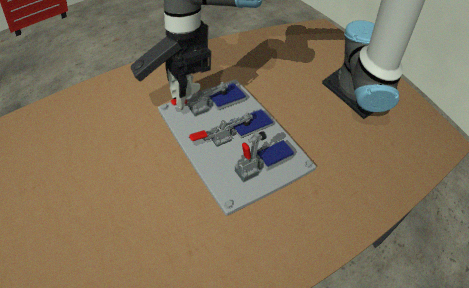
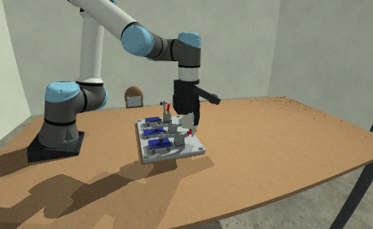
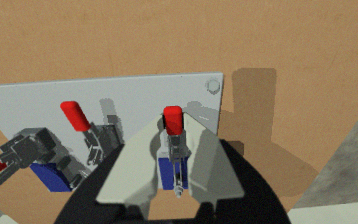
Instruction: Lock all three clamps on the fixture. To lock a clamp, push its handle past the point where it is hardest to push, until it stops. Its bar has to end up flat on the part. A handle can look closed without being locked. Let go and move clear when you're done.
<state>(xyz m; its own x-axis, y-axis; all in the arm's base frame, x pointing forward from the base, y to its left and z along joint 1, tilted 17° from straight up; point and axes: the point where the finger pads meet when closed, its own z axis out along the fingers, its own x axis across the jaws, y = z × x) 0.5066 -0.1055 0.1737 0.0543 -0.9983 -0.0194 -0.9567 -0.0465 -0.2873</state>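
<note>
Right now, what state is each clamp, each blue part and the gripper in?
Gripper: shut on the far clamp's red handle.
Far clamp: handle low near the fixture plate; locked or not, cannot tell.
Middle clamp: handle lying flat, bar over its part.
Near clamp: handle upright, bar raised, open.
Blue parts: all seated.

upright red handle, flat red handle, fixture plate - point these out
upright red handle (image 1: 246, 150), top view, its red grip
flat red handle (image 1: 197, 135), top view, its red grip
fixture plate (image 1: 213, 175), top view, bare grey part
</note>
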